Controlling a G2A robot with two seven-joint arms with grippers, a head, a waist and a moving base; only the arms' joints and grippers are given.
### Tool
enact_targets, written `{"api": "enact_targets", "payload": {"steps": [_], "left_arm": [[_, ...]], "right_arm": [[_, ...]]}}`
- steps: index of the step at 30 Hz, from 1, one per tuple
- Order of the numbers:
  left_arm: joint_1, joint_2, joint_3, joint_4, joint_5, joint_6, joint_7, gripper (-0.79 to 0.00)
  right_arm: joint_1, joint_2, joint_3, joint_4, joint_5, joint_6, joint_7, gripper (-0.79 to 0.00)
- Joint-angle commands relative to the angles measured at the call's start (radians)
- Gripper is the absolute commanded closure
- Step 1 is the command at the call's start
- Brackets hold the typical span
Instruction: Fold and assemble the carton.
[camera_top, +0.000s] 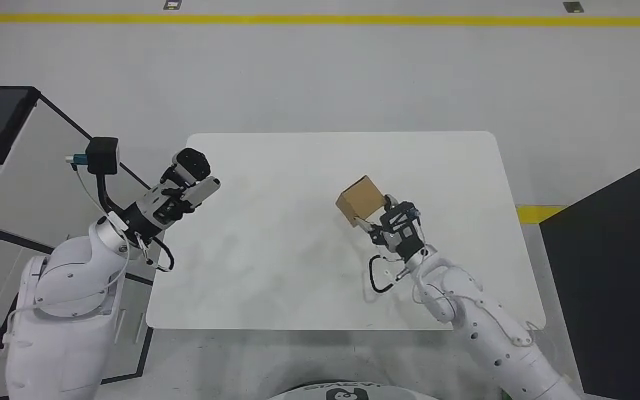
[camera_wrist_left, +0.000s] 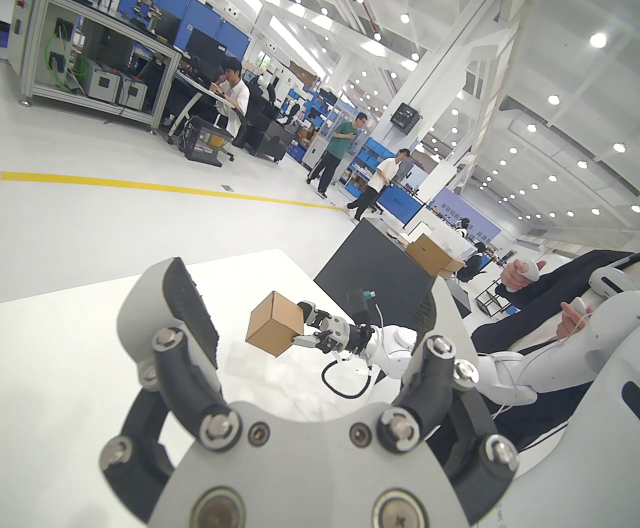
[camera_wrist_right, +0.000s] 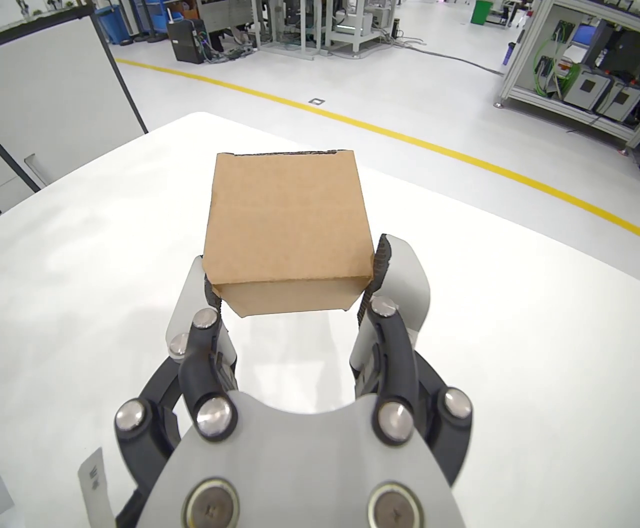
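Right fingers (camera_wrist_right: 400, 270) pinch the boxy brown cardboard carton (camera_wrist_right: 287, 220) over a smooth white table (camera_wrist_right: 100, 240); left fingers (camera_wrist_left: 187, 300) spread wide.

The carton (camera_wrist_right: 287, 235) is matt brown corrugated cardboard, rough at its cut edges; the white table (camera_wrist_right: 100, 260) is smooth and faintly glossy; ribbed black pads (camera_wrist_right: 381, 257) line smooth pale plastic fingers (camera_wrist_right: 407, 285) with shiny metal bolts (camera_wrist_right: 215, 417).

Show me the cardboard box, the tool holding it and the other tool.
carton (camera_wrist_right: 287, 220), right wrist view, top face.
right tool (camera_top: 382, 214), top view, between its fingertips.
left tool (camera_wrist_left: 305, 272), left wrist view, between its open fingertips.
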Motion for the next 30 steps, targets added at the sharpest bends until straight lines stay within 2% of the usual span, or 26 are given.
{"api": "enact_targets", "payload": {"steps": [1,8,16,30], "left_arm": [[0.0,0.0,0.0,0.0,0.0,0.0,0.0,-0.785],[0.0,0.0,0.0,0.0,0.0,0.0,0.0,-0.785],[0.0,0.0,0.0,0.0,0.0,0.0,0.0,-0.785],[0.0,0.0,0.0,0.0,0.0,0.0,0.0,-0.785]], "right_arm": [[0.004,-0.003,-0.008,0.006,0.001,0.009,-0.001,0.0],[0.003,-0.004,-0.009,0.008,-0.01,0.013,0.001,0.0],[0.006,-0.036,-0.044,0.038,0.015,0.185,-0.004,0.0],[0.027,-0.075,-0.097,0.137,0.022,0.202,-0.022,0.0]]}}
